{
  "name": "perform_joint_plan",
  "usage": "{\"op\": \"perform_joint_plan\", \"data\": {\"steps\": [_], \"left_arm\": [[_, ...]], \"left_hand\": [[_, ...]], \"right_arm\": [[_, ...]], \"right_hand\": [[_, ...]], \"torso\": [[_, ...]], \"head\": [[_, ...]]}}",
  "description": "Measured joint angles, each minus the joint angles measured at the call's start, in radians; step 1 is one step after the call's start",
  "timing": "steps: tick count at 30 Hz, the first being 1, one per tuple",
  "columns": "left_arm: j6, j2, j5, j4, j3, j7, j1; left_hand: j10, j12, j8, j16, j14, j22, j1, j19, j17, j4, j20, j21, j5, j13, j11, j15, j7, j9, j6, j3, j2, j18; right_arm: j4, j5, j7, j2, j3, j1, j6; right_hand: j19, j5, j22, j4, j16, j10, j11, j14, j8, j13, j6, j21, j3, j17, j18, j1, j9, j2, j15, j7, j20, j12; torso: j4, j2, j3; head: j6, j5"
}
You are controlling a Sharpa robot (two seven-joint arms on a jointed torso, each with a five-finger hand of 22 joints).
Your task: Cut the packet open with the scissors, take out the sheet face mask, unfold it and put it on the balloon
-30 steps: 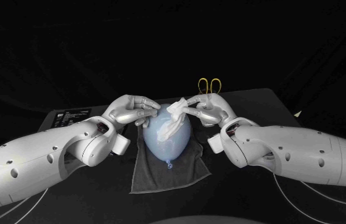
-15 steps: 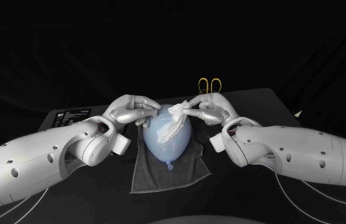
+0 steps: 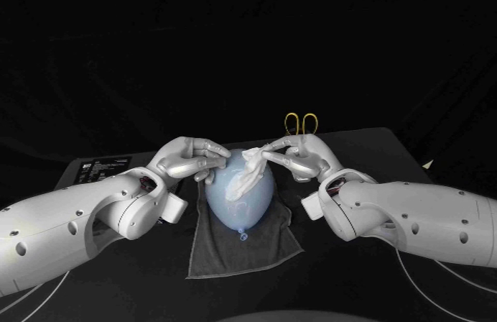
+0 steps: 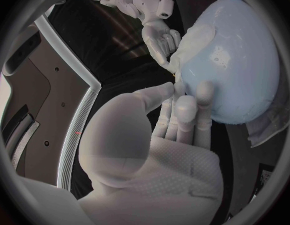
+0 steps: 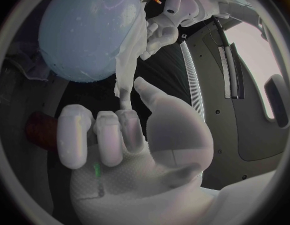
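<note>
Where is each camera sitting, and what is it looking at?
Head view: on the robot's head, looking down at the table; left hand and right hand show.
Left wrist view: behind the left hand, facing the balloon.
Right wrist view: behind the right hand, facing the balloon and mask.
All views share the balloon.

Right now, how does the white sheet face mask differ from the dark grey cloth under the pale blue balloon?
The white sheet face mask is bunched; the dark grey cloth lies spread flat. The mask drapes over the pale blue balloon; the cloth lies under it. The right hand pinches the mask, not the cloth. Both touch the balloon.
</note>
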Motion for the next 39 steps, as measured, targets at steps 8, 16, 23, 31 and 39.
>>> {"op": "perform_joint_plan", "data": {"steps": [8,16,23,31,39], "left_arm": [[0.001,-0.001,0.0,0.0,0.0,0.0,0.0],[0.002,-0.002,0.0,0.0,0.0,0.0,0.0],[0.002,-0.004,0.0,0.0,0.0,0.0,0.0],[0.002,-0.006,0.0,0.001,0.0,0.0,0.0],[0.002,-0.006,0.0,0.001,0.0,0.0,0.0]], "left_hand": [[0.0,0.0,0.0,0.0,0.0,0.002,0.0,0.0,0.0,-0.003,0.0,0.005,0.0,0.0,0.0,0.0,0.0,-0.001,0.0,0.003,0.0,0.0],[0.0,0.0,0.0,0.0,0.0,0.001,0.0,0.0,0.0,-0.003,0.0,0.005,0.0,0.0,0.0,0.0,0.0,-0.001,0.0,0.003,0.0,0.0],[0.0,0.0,0.0,0.0,0.0,0.001,-0.002,0.0,0.0,-0.003,0.0,0.005,-0.001,0.0,0.0,0.0,0.0,-0.001,0.0,0.003,-0.002,-0.001],[0.0,0.0,0.0,0.0,0.0,0.001,0.0,0.0,0.0,-0.003,0.0,0.005,0.003,0.0,0.0,0.0,0.0,-0.001,0.0,0.003,0.0,-0.001],[0.0,-0.002,0.0,0.0,0.0,0.001,0.001,0.0,0.0,-0.003,0.0,0.005,0.004,0.0,0.0,0.0,0.0,-0.001,0.0,0.003,0.001,0.0]], "right_arm": [[0.006,0.001,0.011,-0.005,0.0,0.0,0.043],[0.006,0.003,0.014,-0.005,0.0,0.0,0.078],[0.005,0.027,0.019,-0.004,0.0,0.0,0.084],[0.008,0.053,0.024,-0.004,0.0,0.0,0.07],[0.013,0.057,0.022,-0.005,0.0,0.0,0.02]], "right_hand": [[0.001,0.0,0.0,0.034,0.003,0.002,0.02,-0.002,-0.056,0.0,-0.025,-0.024,-0.046,0.0,0.015,0.0,-0.027,0.0,0.02,0.025,0.022,-0.029],[0.001,0.0,0.0,0.045,0.003,0.002,0.02,-0.002,-0.062,0.0,0.009,-0.021,-0.016,0.0,0.016,0.055,-0.029,0.083,0.02,0.01,0.029,-0.024],[0.0,0.0,-0.001,-0.021,0.003,0.001,0.004,-0.001,-0.034,-0.001,0.062,0.019,0.112,0.001,0.016,0.129,-0.018,0.152,0.008,-0.008,0.029,0.042],[0.001,0.006,-0.001,-0.026,0.0,0.001,-0.022,-0.002,-0.011,0.0,0.075,0.029,0.144,0.001,0.016,0.1,-0.018,0.129,-0.013,-0.014,0.011,0.059],[0.001,0.006,0.0,-0.054,0.003,0.001,-0.031,0.0,0.005,0.0,0.078,0.048,0.165,0.0,0.015,0.09,-0.018,0.099,-0.022,-0.024,0.004,0.06]], "torso": [[-0.0001,0.0,-0.0003],[0.0001,0.0,-0.0003],[0.0004,0.0,-0.0003],[0.0003,0.001,-0.0002],[0.0001,0.0,0.0]], "head": [[0.0,-0.001],[-0.001,-0.001],[-0.001,-0.001],[-0.003,-0.002],[-0.004,-0.003]]}}
